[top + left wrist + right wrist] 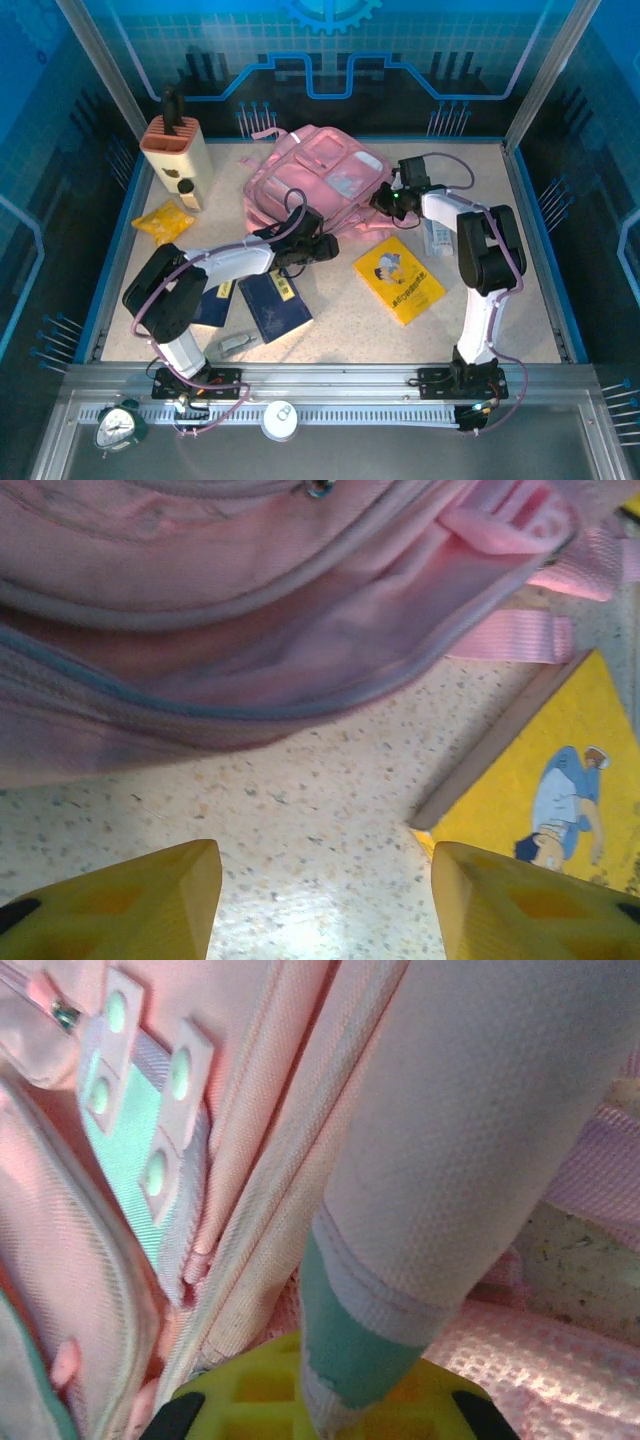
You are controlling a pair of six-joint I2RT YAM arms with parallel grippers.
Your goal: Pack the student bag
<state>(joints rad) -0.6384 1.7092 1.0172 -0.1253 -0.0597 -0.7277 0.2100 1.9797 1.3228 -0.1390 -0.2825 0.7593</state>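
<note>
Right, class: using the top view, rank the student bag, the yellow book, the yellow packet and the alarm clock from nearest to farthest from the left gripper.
Measured from the left gripper:
1. student bag, just ahead of the fingertips.
2. yellow book, a little to its right.
3. yellow packet, far off on the left side.
4. alarm clock, in the bottom-left corner of the view.

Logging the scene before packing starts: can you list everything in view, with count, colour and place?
student bag: one, pink, far centre
book: one, yellow, right of centre
notebooks: two, dark blue, near left
packet: one, yellow, left
holder: one, peach and cream, far left
white item: one, right
alarm clock: one, green, near edge, left
disc: one, white, near edge
left claw: one, yellow, open, beside bag
right claw: one, shut on bag's strap
</note>
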